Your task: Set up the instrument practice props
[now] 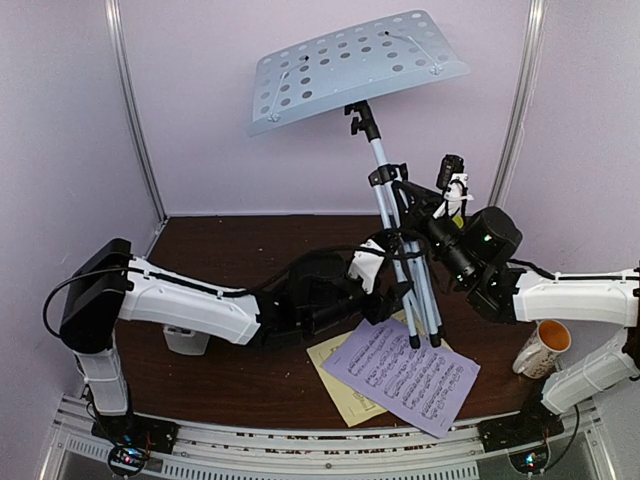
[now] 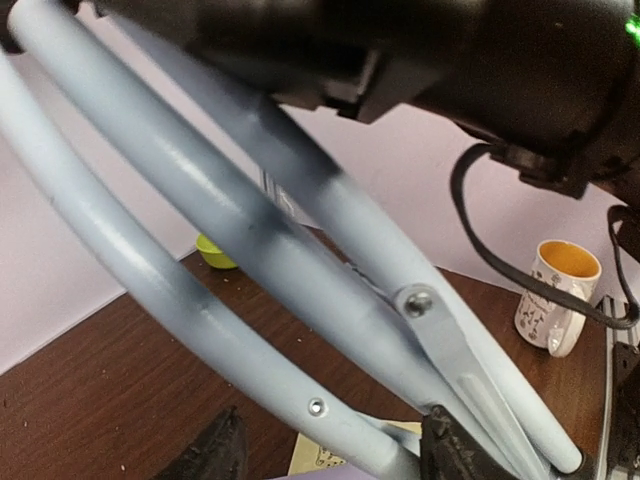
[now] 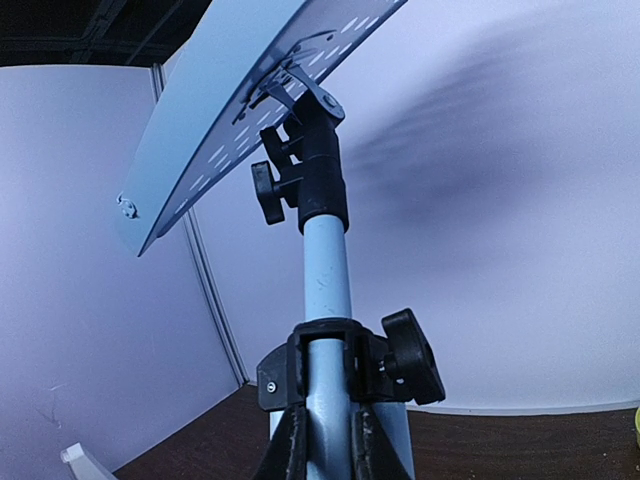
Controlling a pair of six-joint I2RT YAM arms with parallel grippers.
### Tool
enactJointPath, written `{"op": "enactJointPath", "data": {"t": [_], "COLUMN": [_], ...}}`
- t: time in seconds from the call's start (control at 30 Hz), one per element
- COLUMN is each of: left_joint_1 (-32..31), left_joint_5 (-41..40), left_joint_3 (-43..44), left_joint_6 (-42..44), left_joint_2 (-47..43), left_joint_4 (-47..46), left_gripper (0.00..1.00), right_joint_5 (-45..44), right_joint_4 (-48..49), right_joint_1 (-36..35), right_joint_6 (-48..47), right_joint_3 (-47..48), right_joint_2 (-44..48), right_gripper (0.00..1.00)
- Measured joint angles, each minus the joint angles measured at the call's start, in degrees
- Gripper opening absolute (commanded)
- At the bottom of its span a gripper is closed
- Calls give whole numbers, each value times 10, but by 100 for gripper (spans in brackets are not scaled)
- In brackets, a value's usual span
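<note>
You're mid-way through standing the grey perforated metal music stand [image 1: 352,66] upright at the centre of the tabletop [image 1: 230,385], your right pincer [image 3: 328,440] clamped on its pole, left pincer [image 2: 335,455] open astride a silver tripod leg [image 2: 200,290], which probably needs spreading next before either lets go.

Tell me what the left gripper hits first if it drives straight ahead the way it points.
The tripod: its nearest leg slants across between the open jaws of the left gripper, so contact looks almost immediate, though depth is unclear.
</note>
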State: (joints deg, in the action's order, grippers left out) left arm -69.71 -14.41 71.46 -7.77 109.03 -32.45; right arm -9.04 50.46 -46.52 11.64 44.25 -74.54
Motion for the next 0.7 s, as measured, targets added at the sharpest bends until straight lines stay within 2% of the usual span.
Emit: {"op": "enactJointPath", "data": {"t": [0.2, 0.53, 0.7], "left_joint_1": [-7, 9, 30], "left_joint_5": [-71, -127, -123], "left_joint_3": [-2, 67, 95], "left_joint_6": [8, 14, 17], "left_joint_2": [-4, -4, -3], "left_joint_4": [7, 73, 101], "left_gripper": [45, 46, 33], "right_joint_5": [-16, -61, -64], "right_joint_4": [14, 54, 56], "right_joint_1": [-5, -15, -22], "right_joint_6": [-14, -14, -14], "right_joint_3": [0, 0, 0], "right_joint_2": [0, 0, 0], "right_gripper": [0, 0, 0]}}
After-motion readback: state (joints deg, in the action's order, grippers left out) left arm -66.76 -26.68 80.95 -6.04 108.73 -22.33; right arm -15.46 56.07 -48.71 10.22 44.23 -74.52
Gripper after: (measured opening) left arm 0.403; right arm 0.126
